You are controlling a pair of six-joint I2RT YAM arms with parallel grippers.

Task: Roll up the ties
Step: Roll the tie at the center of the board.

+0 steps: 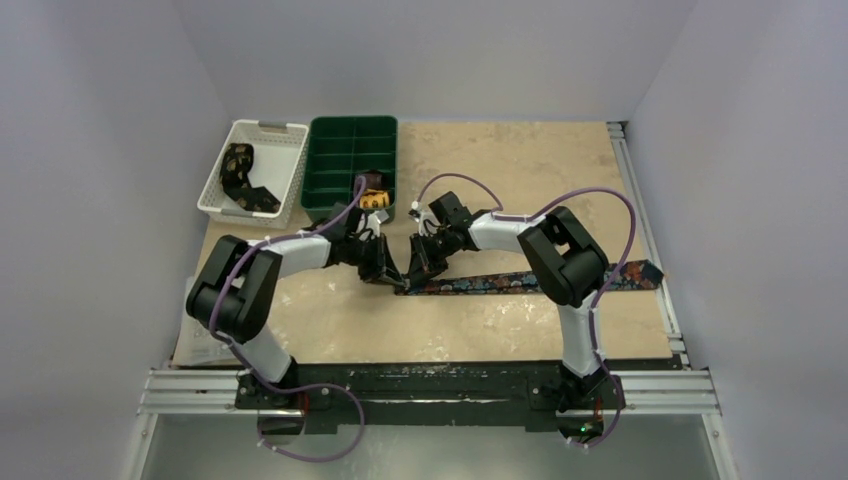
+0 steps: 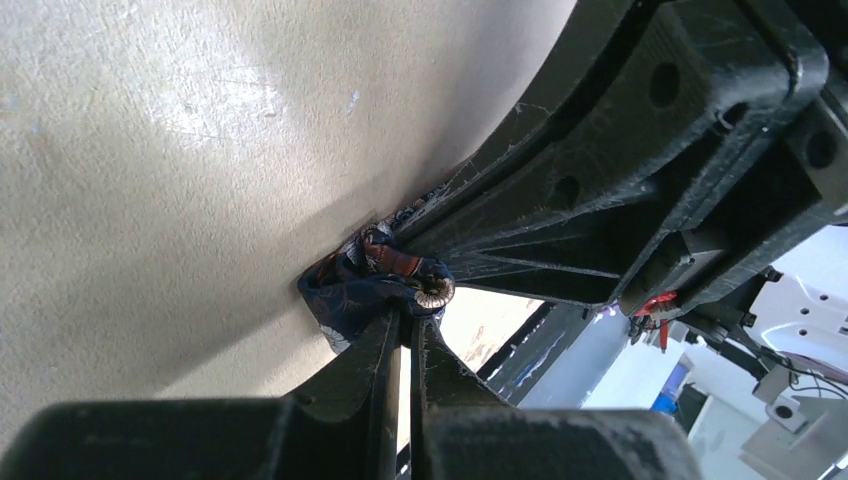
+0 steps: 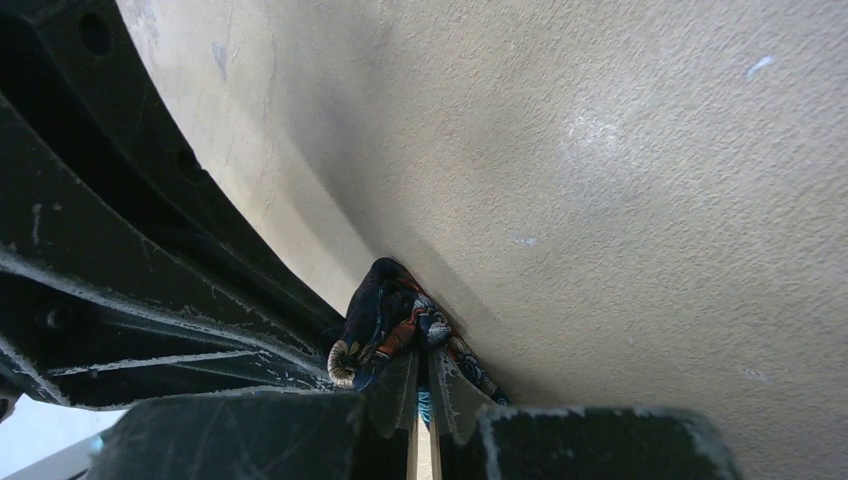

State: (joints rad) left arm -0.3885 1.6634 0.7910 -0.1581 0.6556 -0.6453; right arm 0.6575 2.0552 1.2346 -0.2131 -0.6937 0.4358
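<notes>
My left fingers (image 2: 388,345) and right fingers (image 3: 398,385) are both clamped on the left end of the navy patterned tie (image 1: 505,283); the cloth bunches there; the rest lies flat, running right across the counter (image 1: 520,170).

Soft woven cloth, faintly sheened, on the long dark navy necktie (image 1: 480,285) with small multicoloured print. Matt, grainy, stone-like finish on the flat beige table top (image 3: 650,200). Hard matt black plastic, scratched pale at the edges, on the left gripper fingers (image 2: 350,385). Smooth plastic on the white lattice basket (image 1: 292,170) and green compartment tray (image 1: 312,165). Bare silvery metal on the front rail (image 1: 190,390).
</notes>
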